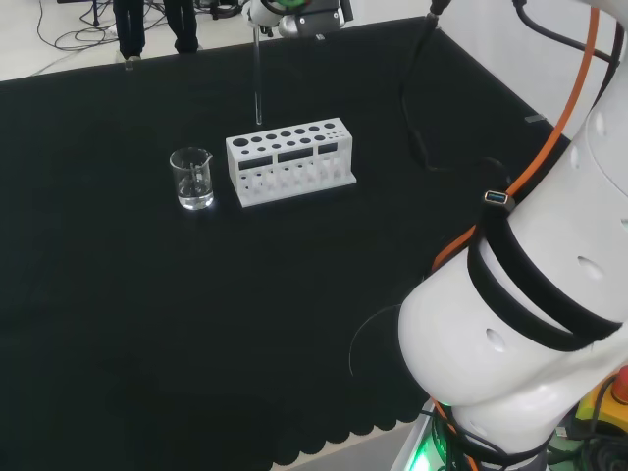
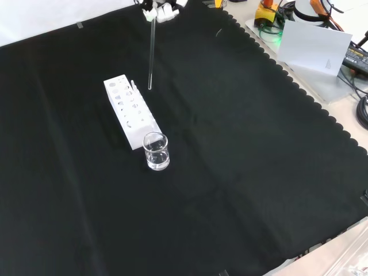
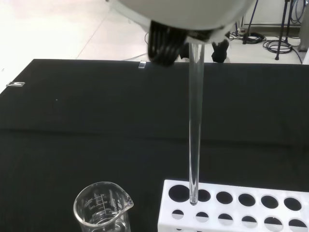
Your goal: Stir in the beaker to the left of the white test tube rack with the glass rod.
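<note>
One glass rod hangs upright from the robot hand at the top edge of the head view, its lower tip above the far left end of the white test tube rack. To the rack's left in this view, just beside it, a clear beaker with a little clear liquid stands on the black-clothed surface.

Seen from the front, the robot hand pinches the rod at its top, fingers closed round it; the rod hangs clear of the rack, its tip near the rack's far end, while the beaker sits at the rack's near end, on the surface.

From the wrist, the rod runs down from the blurred robot hand to the rack's row of holes, its tip over one near the end, with the beaker beside the rack.
</note>
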